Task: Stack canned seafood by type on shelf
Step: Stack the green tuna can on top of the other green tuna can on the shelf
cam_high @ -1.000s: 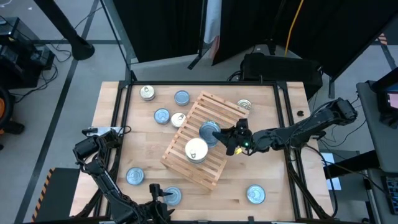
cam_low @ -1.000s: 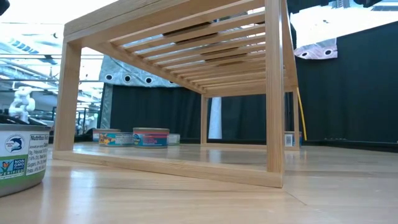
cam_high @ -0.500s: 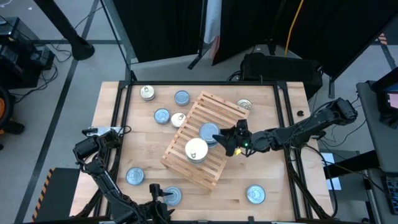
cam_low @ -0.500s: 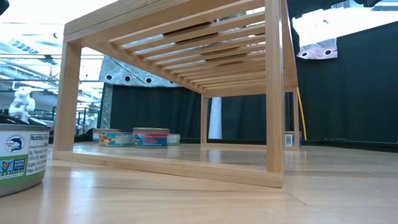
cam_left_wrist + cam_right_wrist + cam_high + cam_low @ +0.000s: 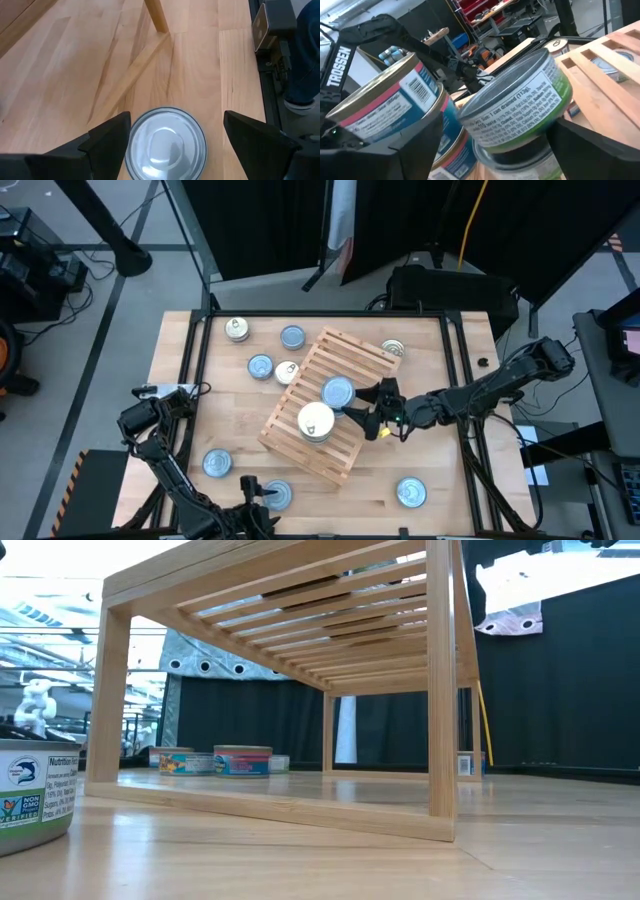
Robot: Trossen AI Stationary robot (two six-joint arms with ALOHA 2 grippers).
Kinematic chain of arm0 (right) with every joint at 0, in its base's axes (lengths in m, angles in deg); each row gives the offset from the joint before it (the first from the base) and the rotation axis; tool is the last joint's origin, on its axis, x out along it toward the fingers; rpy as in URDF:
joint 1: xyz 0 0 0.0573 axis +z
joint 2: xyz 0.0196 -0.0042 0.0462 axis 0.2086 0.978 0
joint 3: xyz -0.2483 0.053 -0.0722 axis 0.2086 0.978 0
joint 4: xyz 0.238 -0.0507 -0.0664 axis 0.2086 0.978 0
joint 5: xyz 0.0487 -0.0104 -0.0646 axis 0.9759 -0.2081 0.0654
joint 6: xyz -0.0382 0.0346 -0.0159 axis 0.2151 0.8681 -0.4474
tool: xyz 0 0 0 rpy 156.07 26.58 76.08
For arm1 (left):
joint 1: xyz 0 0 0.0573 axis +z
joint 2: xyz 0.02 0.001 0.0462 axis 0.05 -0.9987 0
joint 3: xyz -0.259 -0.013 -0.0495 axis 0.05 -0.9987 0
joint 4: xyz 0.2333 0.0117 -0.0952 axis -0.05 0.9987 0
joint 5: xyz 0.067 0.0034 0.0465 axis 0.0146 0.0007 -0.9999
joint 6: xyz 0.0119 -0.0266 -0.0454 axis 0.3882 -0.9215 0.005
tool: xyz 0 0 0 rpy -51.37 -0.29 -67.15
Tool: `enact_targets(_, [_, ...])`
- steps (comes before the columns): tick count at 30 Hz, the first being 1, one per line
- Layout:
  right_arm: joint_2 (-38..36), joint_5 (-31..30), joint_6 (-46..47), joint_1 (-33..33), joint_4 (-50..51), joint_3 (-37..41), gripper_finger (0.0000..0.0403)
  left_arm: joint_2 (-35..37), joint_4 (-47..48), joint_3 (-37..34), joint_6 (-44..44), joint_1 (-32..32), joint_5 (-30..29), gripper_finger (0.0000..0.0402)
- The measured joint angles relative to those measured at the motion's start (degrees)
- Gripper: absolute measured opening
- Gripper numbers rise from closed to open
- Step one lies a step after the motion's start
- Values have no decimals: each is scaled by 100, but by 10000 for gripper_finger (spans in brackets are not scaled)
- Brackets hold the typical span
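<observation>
The shelf (image 5: 325, 405), a light-wood slatted rack, stands on its legs on the table. A blue-topped tin (image 5: 338, 391) and a white-topped tin (image 5: 316, 420) sit on its slats. The right wrist view shows each resting on another tin: a green-labelled one (image 5: 520, 105) and a pink-labelled one (image 5: 395, 105). My right gripper (image 5: 361, 411) is open at the shelf's right side, with its fingers (image 5: 590, 150) either side of the green-labelled tin and clear of it. My left gripper (image 5: 175, 145) is open near the table's near edge, above a silver-topped tin (image 5: 166, 142) that stands on the table.
Loose tins stand on the table at the far left (image 5: 237, 329), (image 5: 292, 336), (image 5: 260, 366). Others are beside the shelf (image 5: 287, 372), behind it (image 5: 394, 349), near left (image 5: 217, 463) and near right (image 5: 410, 492). The low view shows open space under the shelf (image 5: 300, 690).
My right gripper has opened and let go of the blue-topped tin, which stays on the stack on the shelf. Its wrist has rolled a little. My left arm has kept still.
</observation>
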Motion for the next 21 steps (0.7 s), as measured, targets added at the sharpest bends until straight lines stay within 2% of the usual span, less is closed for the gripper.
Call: enact_targets(21, [-4,-222,-1387,329,491,0,341,0,23,0,2,0,26,327])
